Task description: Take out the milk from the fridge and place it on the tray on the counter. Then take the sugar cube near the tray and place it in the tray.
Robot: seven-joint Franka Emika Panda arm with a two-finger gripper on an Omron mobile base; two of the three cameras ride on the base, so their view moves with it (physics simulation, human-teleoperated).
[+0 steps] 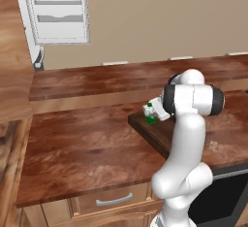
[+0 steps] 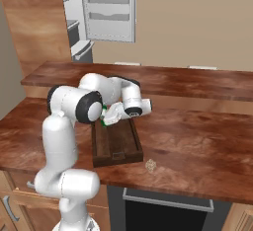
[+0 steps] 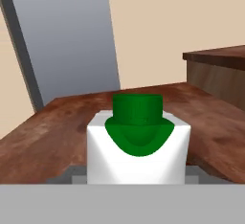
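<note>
Your gripper [image 1: 151, 113] is closed part-way on the milk [image 3: 139, 141], with the carton sitting between the fingers; in the hand view it sits right in front of the camera, and the finger tips themselves are hidden beside it. In the left base view you can see the milk as a small white and green shape at the gripper's tip, over the far-left end of the tray [image 1: 150, 134]; whether its base touches the tray floor cannot be told.

The carton is white with a dark green top and a green rounded patch running down its face. No writing or brand can be read on it.

The tray lies directly under your gripper on the counter [image 2: 197, 141], a dark brown shallow rectangle. The sugar cube [image 2: 151, 165] rests on the counter just beyond the tray's near corner, apart from the rim. The fridge [image 2: 106, 8] stands well behind the gripper, its door open with white racks showing.
</note>
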